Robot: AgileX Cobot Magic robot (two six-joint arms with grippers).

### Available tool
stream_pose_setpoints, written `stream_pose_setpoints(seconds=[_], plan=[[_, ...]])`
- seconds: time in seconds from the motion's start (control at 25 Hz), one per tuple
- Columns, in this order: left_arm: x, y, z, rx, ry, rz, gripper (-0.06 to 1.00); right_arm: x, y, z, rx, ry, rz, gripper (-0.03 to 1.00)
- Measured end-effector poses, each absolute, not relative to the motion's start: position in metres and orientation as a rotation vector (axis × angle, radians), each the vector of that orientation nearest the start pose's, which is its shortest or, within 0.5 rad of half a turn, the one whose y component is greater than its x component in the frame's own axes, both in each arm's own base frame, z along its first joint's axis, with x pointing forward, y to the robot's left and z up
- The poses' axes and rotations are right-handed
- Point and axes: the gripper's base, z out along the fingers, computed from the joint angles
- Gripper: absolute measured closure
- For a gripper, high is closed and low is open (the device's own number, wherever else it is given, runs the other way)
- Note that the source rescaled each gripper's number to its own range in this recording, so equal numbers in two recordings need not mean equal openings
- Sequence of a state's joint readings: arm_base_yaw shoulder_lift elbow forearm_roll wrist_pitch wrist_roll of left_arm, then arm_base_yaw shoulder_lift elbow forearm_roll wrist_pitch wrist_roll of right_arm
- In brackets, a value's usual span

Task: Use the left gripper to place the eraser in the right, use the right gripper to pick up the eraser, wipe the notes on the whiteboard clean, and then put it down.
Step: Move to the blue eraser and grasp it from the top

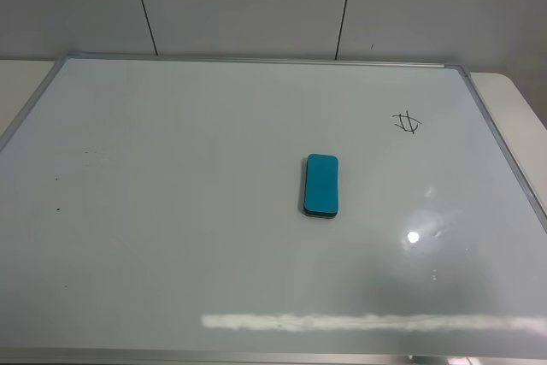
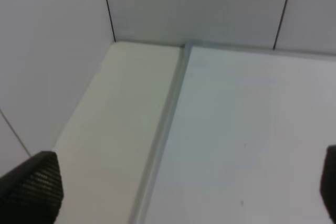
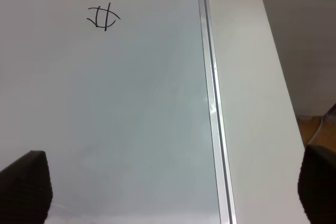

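Far left: left gripper (image 2: pixel 181 187) spread wide, empty, above the left frame of the whiteboard (image 1: pixel 171 211). Centre: eraser (image 1: pixel 321 185) flat on board, teal side up, well apart from both grippers. Farther right: notes (image 1: pixel 407 122). Far right: right gripper (image 3: pixel 172 184) wide, empty, above right frame.

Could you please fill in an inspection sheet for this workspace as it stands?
Surface: whiteboard, glossy, silver-framed, flat on a pale table.
Job's things: eraser lies near the board's middle, teal side up; notes, a small scribble, unwiped toward the far right corner, apart from the eraser.
Clutter: tiny dark specks on the board's left part.
Grippers: left gripper open, empty, over the left frame; right gripper open, empty, over the right frame.
Cables: one thin pale line beyond the table, possibly a cord.
Surroundings: grey panelled wall behind.
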State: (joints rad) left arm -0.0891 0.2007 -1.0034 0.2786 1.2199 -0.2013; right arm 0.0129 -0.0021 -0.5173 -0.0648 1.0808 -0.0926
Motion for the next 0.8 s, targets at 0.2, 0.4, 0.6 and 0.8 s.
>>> stream_pose_setpoints(seconds=[0.2, 0.4, 0.6, 0.8], plan=[[-0.03, 0.025, 0.353, -0.251, 1.968, 0.078, -0.06, -0.008, -0.005, 0.281, -0.103, 2.043, -0.127, 0.1], [-0.018, 0.017, 0.293, -0.304, 2.072, 0.014, -0.06, -0.008, -0.005, 0.281, -0.103, 2.043, -0.127, 0.1], [-0.014, 0.015, 0.282, -0.3, 2.05, -0.003, -0.06, -0.008, -0.005, 0.281, -0.103, 2.043, -0.127, 0.1], [-0.009, 0.014, 0.28, -0.256, 2.021, -0.008, -0.06, -0.008, -0.005, 0.281, -0.103, 2.043, -0.127, 0.1]])
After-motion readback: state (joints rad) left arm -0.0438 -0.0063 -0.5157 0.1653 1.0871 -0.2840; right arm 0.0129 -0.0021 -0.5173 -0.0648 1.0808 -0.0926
